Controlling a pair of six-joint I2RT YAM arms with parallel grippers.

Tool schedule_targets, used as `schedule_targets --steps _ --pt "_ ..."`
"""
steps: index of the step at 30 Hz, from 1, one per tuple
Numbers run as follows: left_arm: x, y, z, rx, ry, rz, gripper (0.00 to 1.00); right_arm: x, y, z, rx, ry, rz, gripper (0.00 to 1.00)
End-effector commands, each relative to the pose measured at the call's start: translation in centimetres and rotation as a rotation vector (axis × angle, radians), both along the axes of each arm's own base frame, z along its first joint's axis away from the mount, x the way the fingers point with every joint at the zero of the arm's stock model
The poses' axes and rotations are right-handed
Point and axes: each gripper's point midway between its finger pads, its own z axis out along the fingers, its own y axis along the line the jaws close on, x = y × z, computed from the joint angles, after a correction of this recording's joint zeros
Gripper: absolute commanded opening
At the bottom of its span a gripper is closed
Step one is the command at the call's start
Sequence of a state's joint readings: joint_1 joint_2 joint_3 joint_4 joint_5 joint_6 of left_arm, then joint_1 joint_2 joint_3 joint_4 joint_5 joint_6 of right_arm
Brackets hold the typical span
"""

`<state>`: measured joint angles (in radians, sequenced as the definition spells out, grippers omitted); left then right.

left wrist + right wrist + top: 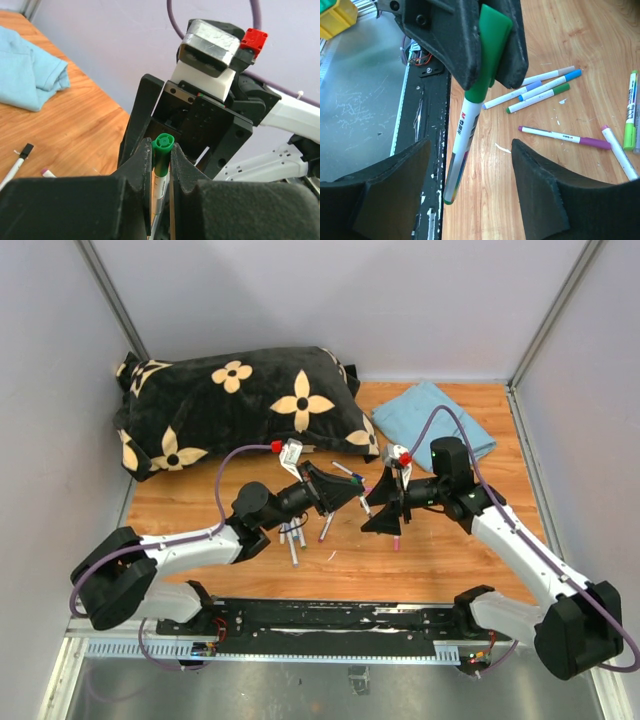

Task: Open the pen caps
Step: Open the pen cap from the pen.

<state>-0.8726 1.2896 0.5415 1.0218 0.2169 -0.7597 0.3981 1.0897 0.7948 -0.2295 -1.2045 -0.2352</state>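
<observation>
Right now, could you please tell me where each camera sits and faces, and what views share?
Top: above, behind the arms, facing down at the table; left gripper, right gripper show.
Left wrist: looks along own fingers, shut on the green-capped pen.
Right wrist: looks past own open fingers at the table.
Both wrist views share that pen.

Cannot see sides of green cap [163, 144], buried between left gripper [161, 152] pads; cannot tell cap colours on loose pens [295, 540] beside it overhead.
</observation>
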Motion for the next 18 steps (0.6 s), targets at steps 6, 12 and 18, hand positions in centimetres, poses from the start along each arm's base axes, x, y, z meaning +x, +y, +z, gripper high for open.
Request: schedule_targets --steps 6,12,18 --pt "0.4 0.2 0.4 -0.058 0.007 0.041 0.00 1.3 0.8 0.3 0.021 0.042 -0.062 0.23" --pt "3.2 3.4 2.9 -0.103 -0.046 0.249 0.00 0.4 0.9 0.3 0.030 0.076 -0.014 0.00" --pt "8.3 10.6 9.2 -0.194 -0.097 0.499 0.00 0.1 1.0 -0.5 0.018 0.136 0.013 0.00"
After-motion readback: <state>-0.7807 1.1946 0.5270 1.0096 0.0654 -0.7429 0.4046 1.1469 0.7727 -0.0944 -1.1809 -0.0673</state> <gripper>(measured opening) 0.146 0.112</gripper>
